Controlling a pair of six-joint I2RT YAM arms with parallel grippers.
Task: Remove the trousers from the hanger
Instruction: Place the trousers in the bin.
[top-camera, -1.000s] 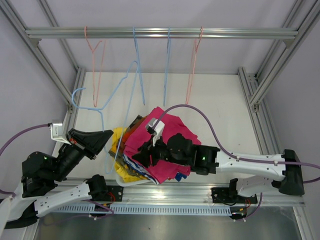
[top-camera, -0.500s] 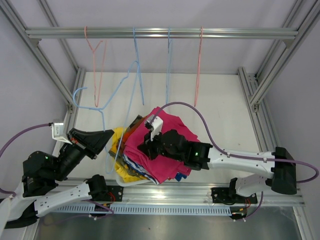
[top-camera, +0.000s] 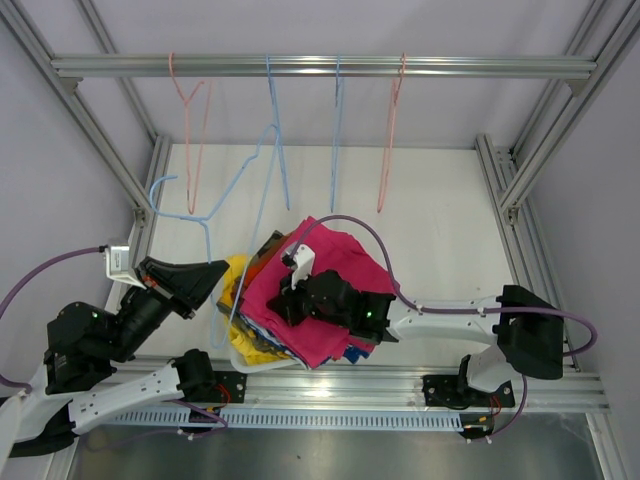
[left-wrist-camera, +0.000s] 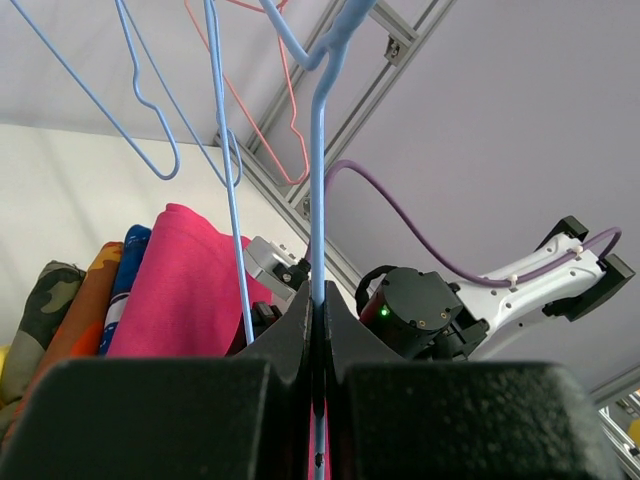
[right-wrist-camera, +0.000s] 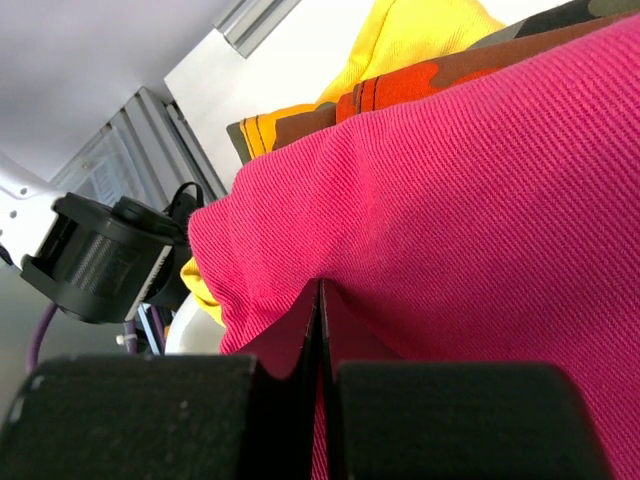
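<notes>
Trousers (top-camera: 338, 250) lay as a folded stack in a white basket near the table's front edge, between the two arms. Magenta pair on top; orange-black, blue-white-red, camouflage and yellow edges showed beneath on the left side. Right gripper (top-camera: 285, 305) rested on the stack's near-left part, jaws closed, pinching a crease of the magenta cloth, as the right wrist view showed. Left gripper (left-wrist-camera: 318, 312) sat just left of the stack, jaws clamped on the wire of a blue hanger (left-wrist-camera: 318, 200). That wire ran down against the stack's left side; whether it passed through the folds could not be told. Four other hangers, pink and blue, hung from the rail (top-camera: 480, 66) at the back.
</notes>
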